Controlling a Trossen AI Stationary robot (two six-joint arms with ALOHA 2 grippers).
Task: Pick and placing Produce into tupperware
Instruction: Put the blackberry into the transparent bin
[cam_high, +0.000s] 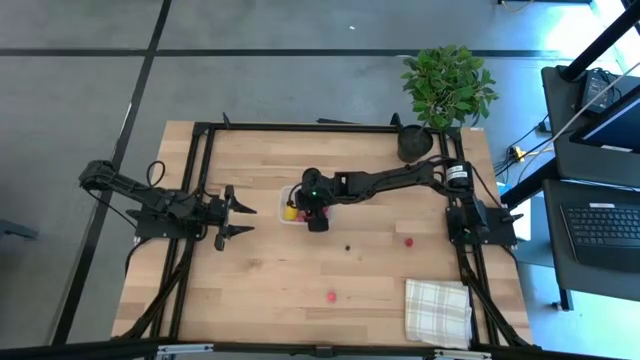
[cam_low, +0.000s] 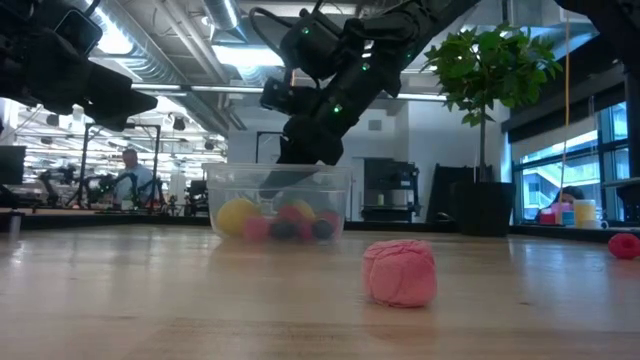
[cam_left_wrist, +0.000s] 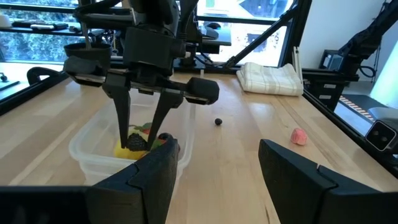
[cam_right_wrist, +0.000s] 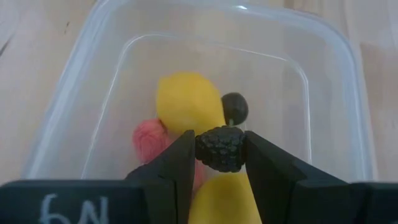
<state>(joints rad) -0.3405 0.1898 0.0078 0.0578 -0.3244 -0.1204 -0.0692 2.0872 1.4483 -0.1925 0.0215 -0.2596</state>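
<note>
The clear tupperware (cam_high: 289, 207) stands near the table's middle and holds yellow lemon-shaped pieces (cam_right_wrist: 186, 102), a red berry (cam_right_wrist: 148, 138) and a dark round berry (cam_right_wrist: 235, 107). My right gripper (cam_right_wrist: 219, 157) reaches down into it, shut on a blackberry (cam_right_wrist: 219, 148). The low view shows the tupperware (cam_low: 285, 200) with the right arm above it. My left gripper (cam_high: 243, 220) waits open at the table's left, pointing toward the tupperware, and holds nothing. Loose produce rests on the wood: red pieces (cam_high: 330, 296) (cam_high: 408, 241) and a dark one (cam_high: 347, 247). My right gripper pinches the blackberry's two opposite sides (cam_right_wrist: 200, 149) between its two fingertips (cam_left_wrist: 124, 134). The fingers slant down from above, coming from the table's right side. The blackberry sits inside the tupperware's walls, just over the pieces there; whether it touches them I cannot tell.
A folded checked cloth (cam_high: 438, 312) lies at the near right corner. A potted plant (cam_high: 445, 85) stands at the far right edge. A red piece (cam_low: 400, 272) lies close to the low camera. A red piece and a small dark one lie between the tupperware and the near edge.
</note>
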